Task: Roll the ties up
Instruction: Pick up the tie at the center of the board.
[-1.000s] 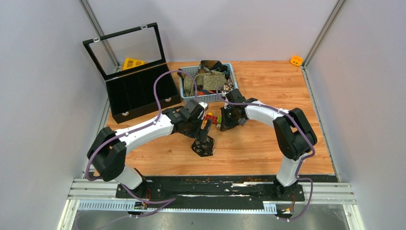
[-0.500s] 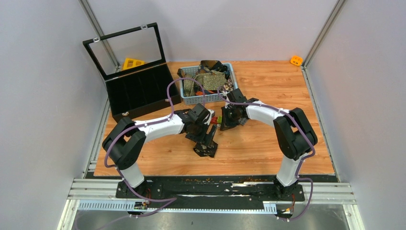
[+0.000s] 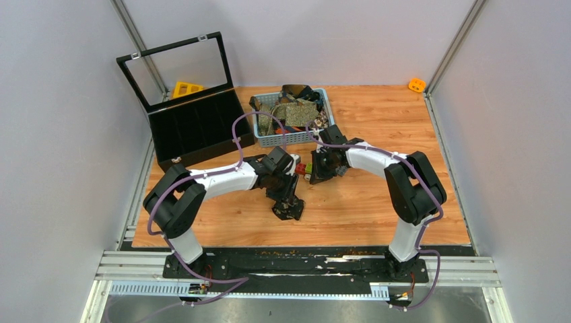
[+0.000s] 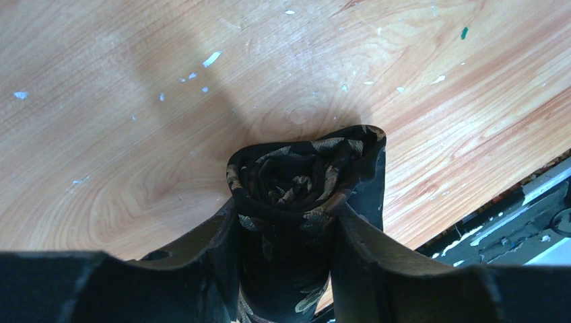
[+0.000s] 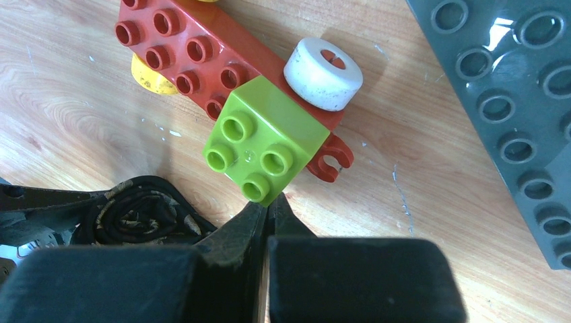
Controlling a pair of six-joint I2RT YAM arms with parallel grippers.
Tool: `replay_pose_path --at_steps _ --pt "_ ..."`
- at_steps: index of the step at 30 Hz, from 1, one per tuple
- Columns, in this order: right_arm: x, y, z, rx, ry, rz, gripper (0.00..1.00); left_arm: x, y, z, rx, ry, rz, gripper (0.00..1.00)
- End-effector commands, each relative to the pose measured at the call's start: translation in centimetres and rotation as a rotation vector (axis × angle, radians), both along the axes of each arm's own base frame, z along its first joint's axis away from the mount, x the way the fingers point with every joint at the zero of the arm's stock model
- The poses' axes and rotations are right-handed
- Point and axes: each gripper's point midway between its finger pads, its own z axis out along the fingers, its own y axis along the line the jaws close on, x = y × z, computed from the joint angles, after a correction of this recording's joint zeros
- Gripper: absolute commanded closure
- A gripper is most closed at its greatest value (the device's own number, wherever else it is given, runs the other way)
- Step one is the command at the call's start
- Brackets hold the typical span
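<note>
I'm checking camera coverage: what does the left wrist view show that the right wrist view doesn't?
Only the left wrist: the black base rail. Only the right wrist: the shut right gripper, a green brick, a red brick, a white round piece and a grey studded plate. Both: the left gripper, the rolled tie and the wooden table.

rolled tie (image 4: 296, 182) before bricks (image 5: 266, 138), basket (image 3: 286, 140) behind
</note>
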Motion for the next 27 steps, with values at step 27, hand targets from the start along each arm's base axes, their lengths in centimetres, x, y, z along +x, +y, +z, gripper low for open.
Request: replay_pose_path --at_steps 27 --pt "0.6 0.6 0.3 0.069 -0.021 -0.024 1.00 14.1 25.9 20.1 0.179 -0.586 0.894 1.00"
